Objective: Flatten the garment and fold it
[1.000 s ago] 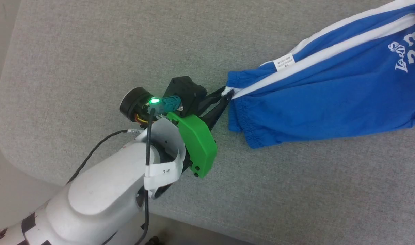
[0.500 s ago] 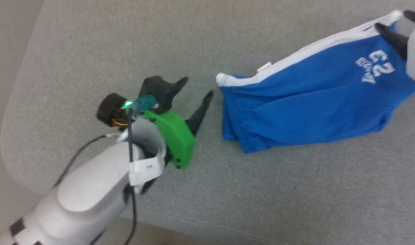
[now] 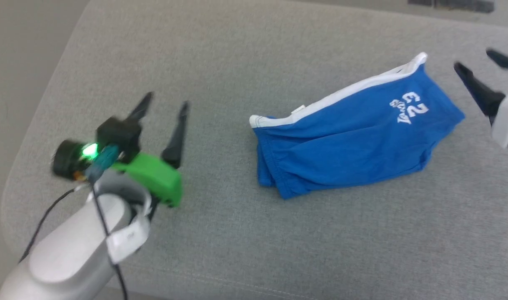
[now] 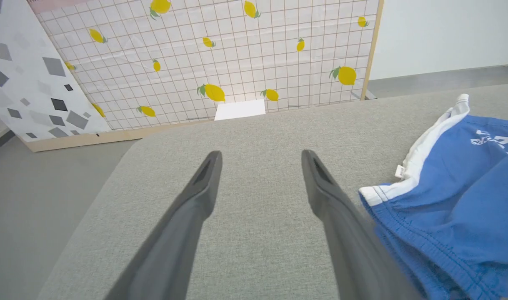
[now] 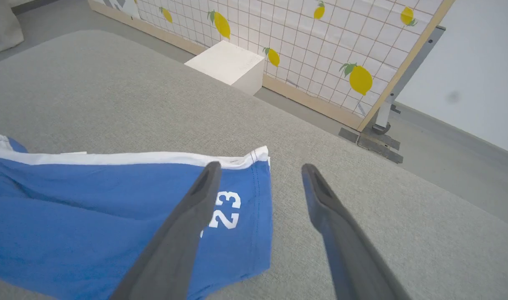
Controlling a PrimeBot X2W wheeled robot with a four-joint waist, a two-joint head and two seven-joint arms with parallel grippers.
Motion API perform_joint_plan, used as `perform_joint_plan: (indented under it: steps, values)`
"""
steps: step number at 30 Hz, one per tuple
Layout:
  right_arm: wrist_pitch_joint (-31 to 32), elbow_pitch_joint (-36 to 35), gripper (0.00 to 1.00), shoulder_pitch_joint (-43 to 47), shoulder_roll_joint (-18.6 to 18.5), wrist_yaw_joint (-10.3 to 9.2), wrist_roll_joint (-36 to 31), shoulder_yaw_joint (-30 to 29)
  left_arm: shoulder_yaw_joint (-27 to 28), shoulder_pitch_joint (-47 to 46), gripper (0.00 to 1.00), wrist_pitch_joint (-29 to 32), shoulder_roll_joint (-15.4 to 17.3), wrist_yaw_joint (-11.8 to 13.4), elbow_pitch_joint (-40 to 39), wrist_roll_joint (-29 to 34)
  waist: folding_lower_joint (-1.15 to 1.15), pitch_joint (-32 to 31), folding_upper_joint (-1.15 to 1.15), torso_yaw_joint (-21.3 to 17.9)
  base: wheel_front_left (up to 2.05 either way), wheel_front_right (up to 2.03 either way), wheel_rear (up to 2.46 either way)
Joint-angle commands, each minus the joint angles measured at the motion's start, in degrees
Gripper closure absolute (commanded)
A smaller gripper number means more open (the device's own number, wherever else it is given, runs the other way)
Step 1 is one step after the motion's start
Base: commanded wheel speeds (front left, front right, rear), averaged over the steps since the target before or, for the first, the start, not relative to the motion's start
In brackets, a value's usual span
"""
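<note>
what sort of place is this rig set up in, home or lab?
Probably a staged test room, not a home: a lemon-print backdrop panel in a wooden frame, a grey fabric-covered work surface, bare grey floor and a plain wall.

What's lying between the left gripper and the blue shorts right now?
Nothing. In the head view, bare grey upholstery separates the open left gripper from the shorts.

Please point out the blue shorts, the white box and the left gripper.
blue shorts (image 3: 349,146): head view, middle of the cloth.
white box (image 5: 225,62): right wrist view, top face.
left gripper (image 3: 166,100): head view, between its fingertips.
</note>
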Motion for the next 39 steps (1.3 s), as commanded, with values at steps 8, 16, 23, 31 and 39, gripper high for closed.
perform_joint_plan:
  steps: [8,16,23,31,39]
  values:
    - [3.97,6.47,0.00,4.88,3.05,-0.10,0.57,-5.06,0.94,9.19,0.00,-6.55,3.45,4.69,-2.65,4.48,0.00,-0.72,0.00,0.85,0.00,0.00,0.00]
    - [12.03,11.82,0.00,4.52,5.68,-0.10,-0.26,-10.52,4.12,16.68,0.00,-7.32,1.48,5.91,-7.63,11.18,0.00,1.11,0.00,4.21,0.00,0.00,0.00]
    - [20.21,16.51,0.00,2.41,7.05,-0.10,-2.41,-14.02,8.46,21.91,0.00,-7.33,-3.19,3.10,-9.97,17.50,0.00,3.02,0.00,7.28,0.00,0.00,0.00]
    - [25.12,20.31,0.00,0.71,7.63,-0.10,-6.82,-16.44,12.83,23.22,0.00,-7.34,-7.99,-1.94,-9.70,22.70,0.00,5.44,0.00,9.72,0.00,0.00,0.00]
    - [29.57,18.99,0.00,3.30,8.74,-0.10,-7.79,-16.06,16.65,24.39,0.00,-7.34,-11.87,-5.73,-8.85,25.81,0.00,6.80,0.00,10.85,0.00,0.00,0.00]
